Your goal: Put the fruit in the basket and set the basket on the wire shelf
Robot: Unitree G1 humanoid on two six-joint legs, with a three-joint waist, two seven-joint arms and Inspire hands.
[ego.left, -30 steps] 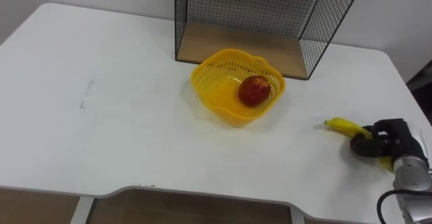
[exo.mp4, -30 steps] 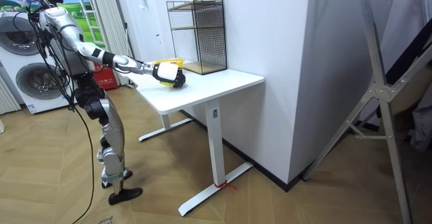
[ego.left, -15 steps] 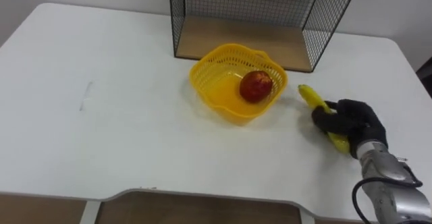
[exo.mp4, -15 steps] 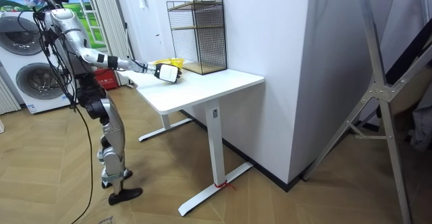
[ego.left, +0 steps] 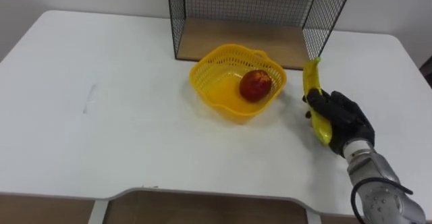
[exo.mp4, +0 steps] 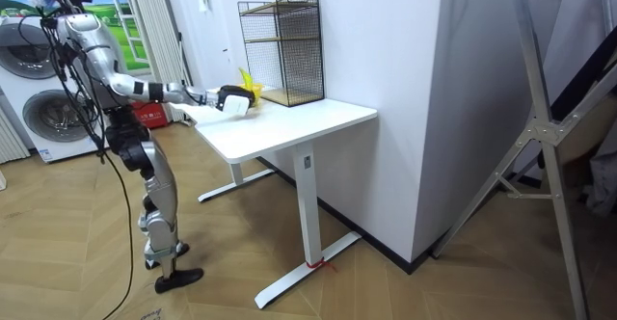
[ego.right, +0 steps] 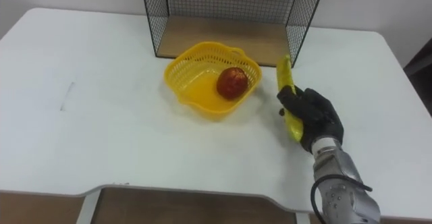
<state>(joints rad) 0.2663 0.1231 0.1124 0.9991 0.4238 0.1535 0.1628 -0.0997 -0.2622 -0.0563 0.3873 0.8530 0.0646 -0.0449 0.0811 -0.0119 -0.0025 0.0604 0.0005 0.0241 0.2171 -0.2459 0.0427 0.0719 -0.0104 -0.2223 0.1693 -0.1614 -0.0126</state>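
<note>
A yellow plastic basket [ego.left: 223, 92] [ego.right: 196, 92] sits on the white table [ego.left: 101, 129], just in front of the black wire shelf [ego.left: 256, 15] [ego.right: 229, 8]. A red apple [ego.left: 256, 85] [ego.right: 231, 81] lies inside the basket. My right hand [ego.left: 344, 116] [ego.right: 317, 116] is shut on a yellow banana [ego.left: 312, 89] [ego.right: 285, 82], held upright and lifted off the table, a little to the right of the basket. In the room view the right hand [exo.mp4: 229, 97] with the banana [exo.mp4: 248, 82] hangs over the table beside the wire shelf [exo.mp4: 284, 45].
The wire shelf has a wooden bottom board [ego.left: 236, 42] and stands at the table's far edge. I stand at the table's near side in the room view, with washing machines [exo.mp4: 39, 98] behind me.
My right hand has lifted the banana off the table and swung it leftward and up, from flat near the right edge to upright beside the basket.
</note>
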